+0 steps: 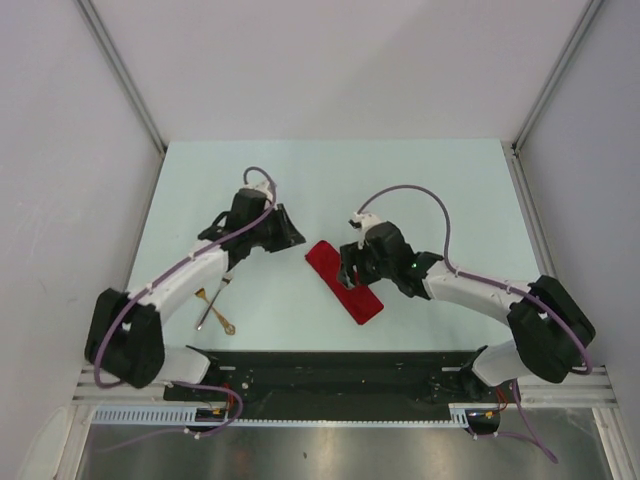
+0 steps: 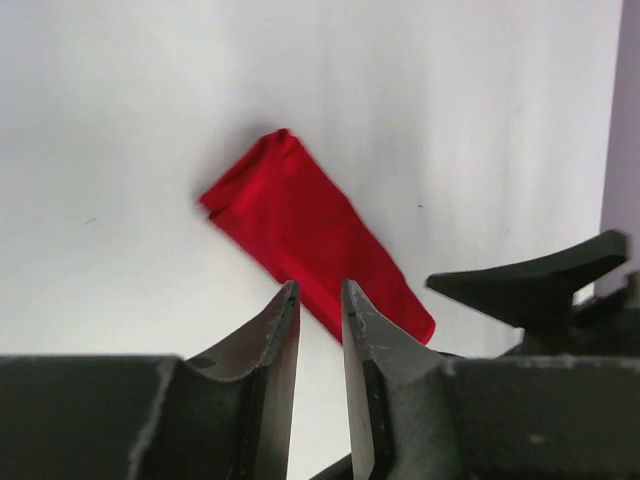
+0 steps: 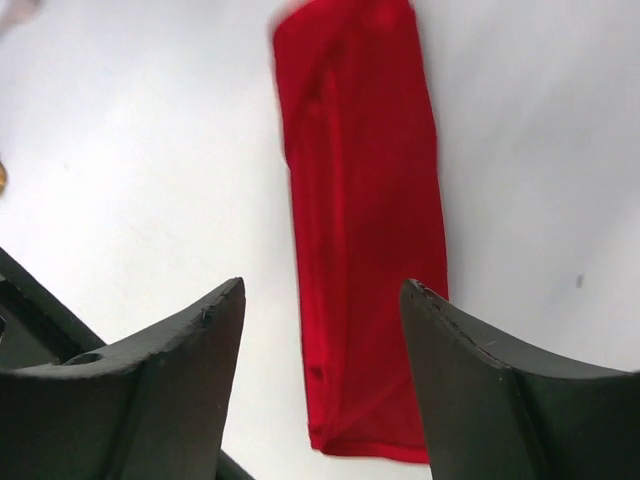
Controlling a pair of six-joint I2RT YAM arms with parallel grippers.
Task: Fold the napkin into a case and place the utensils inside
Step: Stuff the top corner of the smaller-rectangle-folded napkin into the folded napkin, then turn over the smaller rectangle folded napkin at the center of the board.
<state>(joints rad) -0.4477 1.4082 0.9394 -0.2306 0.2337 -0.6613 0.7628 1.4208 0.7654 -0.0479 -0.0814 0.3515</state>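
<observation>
The red napkin lies on the table folded into a long narrow strip, running diagonally from the centre towards the near right. My right gripper hovers over its middle, open and empty. In the right wrist view the fingers straddle the near end of the napkin. My left gripper is just left of the strip's far end. It is empty, with only a narrow gap between its tips, and the napkin lies beyond them. A gold utensil and a silver one lie crossed near the left arm.
The pale table is walled at the back and both sides. A black rail with the arm bases runs along the near edge. A dark part of the right gripper shows in the left wrist view, beside the napkin.
</observation>
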